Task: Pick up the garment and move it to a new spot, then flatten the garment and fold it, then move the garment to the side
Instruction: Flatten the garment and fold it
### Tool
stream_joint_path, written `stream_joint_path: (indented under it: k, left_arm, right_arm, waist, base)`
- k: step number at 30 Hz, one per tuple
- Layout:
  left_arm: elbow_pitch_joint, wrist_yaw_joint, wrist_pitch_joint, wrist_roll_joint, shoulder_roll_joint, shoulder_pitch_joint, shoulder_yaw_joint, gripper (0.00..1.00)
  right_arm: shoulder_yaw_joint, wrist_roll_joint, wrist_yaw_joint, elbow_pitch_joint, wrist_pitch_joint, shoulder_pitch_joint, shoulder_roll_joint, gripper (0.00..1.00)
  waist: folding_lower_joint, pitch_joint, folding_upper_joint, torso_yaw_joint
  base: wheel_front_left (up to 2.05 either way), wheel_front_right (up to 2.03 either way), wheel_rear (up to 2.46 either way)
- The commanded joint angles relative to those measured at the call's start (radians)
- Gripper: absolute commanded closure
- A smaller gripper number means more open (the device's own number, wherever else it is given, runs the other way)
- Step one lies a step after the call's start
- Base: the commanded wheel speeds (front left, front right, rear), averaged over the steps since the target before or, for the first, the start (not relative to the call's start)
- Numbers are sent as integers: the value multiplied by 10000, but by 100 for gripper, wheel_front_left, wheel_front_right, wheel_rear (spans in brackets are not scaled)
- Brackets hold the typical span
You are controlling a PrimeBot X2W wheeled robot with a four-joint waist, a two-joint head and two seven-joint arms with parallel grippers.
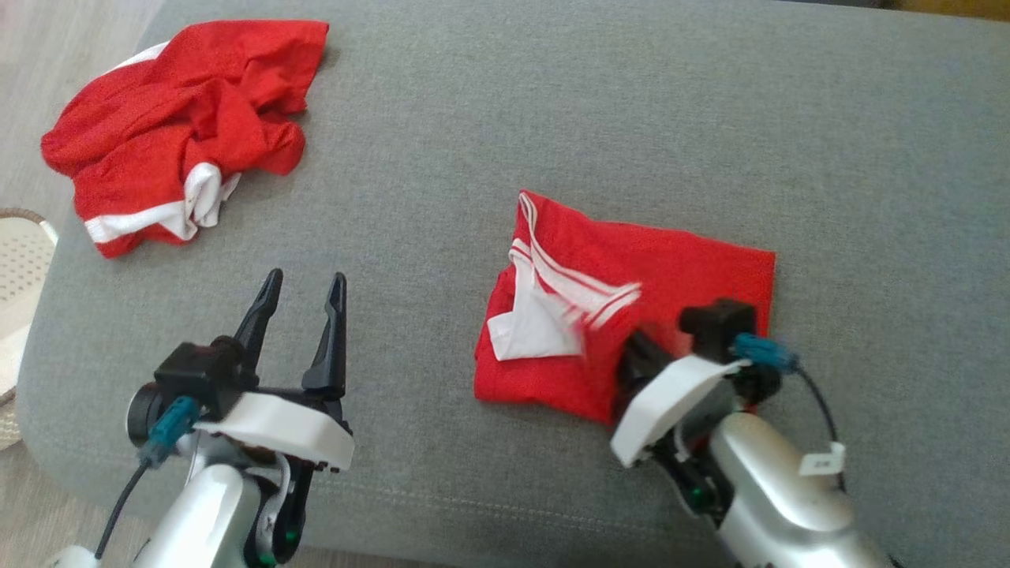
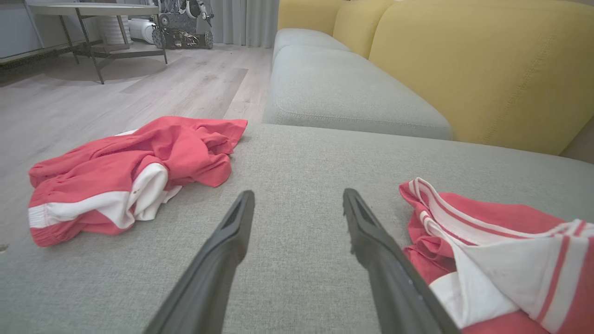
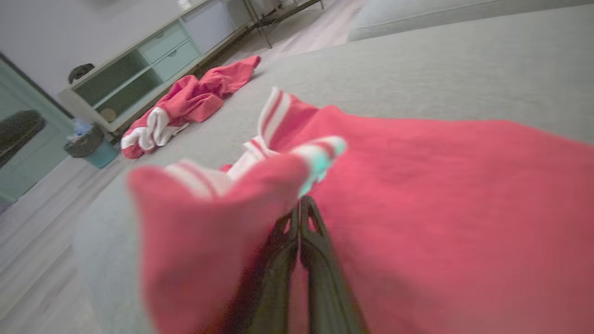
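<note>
The garment [image 1: 686, 268], red with white striped trim, lies folded on the grey sofa seat [image 1: 552, 110] right of centre. My right gripper [image 1: 627, 351] is at its near edge, shut on a raised fold of the red cloth. In the right wrist view the two fingers [image 3: 320, 260] are pressed together under the lifted garment [image 3: 441, 185]. My left gripper [image 1: 306, 280] hovers open and holds nothing, left of the garment. Its fingertips [image 2: 243, 204] point over bare cushion, with the garment [image 2: 492, 218] to their right.
A second red and white garment [image 1: 173, 134] lies crumpled at the seat's far left corner. A woven basket [image 1: 20, 252] stands on the floor past the left edge. Yellow back cushions [image 2: 464, 60] rise behind. A cabinet [image 3: 139, 69] and bin [image 3: 88, 144] stand across the room.
</note>
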Motion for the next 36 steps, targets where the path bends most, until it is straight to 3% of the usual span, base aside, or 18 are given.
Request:
stream_joint_path:
  k: [1,9,13,16,17,19,29,36]
  left_arm:
    - [-242,-36,-89,-30,120,-529,347,0]
    - [-136,-44,-161,-23,90,-502,452,0]
    - [-119,-17,-180,9,134,-490,533,0]
    - [-138,40,-190,27,216,-415,625,0]
    - [-142,51,-191,22,244,-393,654,0]
    - [-165,63,-193,0,291,-340,692,0]
    - [-499,286,-62,-11,596,46,817,0]
    - [-785,437,128,-30,868,528,845,0]
  right_arm:
    - [339,122,-7,-249,-139,-224,195,100]
    - [2058,907,-7,131,-373,-658,198,100]
    - [1908,909,-7,122,-962,-972,199,100]
    - [954,559,-7,-109,-1405,-1039,90,100]
    - [625,442,-7,-199,-1444,-993,-4,72]
    - [-140,157,-7,-509,-1520,-842,-209,0]
    - [-3654,-2006,-7,-3538,-617,1098,-824,0]
    - [-4813,-2807,-7,-6243,811,3132,-612,0]
  waist:
    - [0,19,0,24]
    - [0,94,0,-97]
    - [0,34,0,-329]
    - [0,-103,0,-608]
    - [0,-142,0,-680]
    - [0,-219,0,-814]
    - [0,-647,0,-1387]
    - [0,-1047,0,-1562]
  base:
    - [0,0,0]
    - [0,0,0]
    - [0,0,0]
    - [0,0,0]
    - [0,0,0]
    - [0,0,0]
    - [0,0,0]
    - [0,0,0]
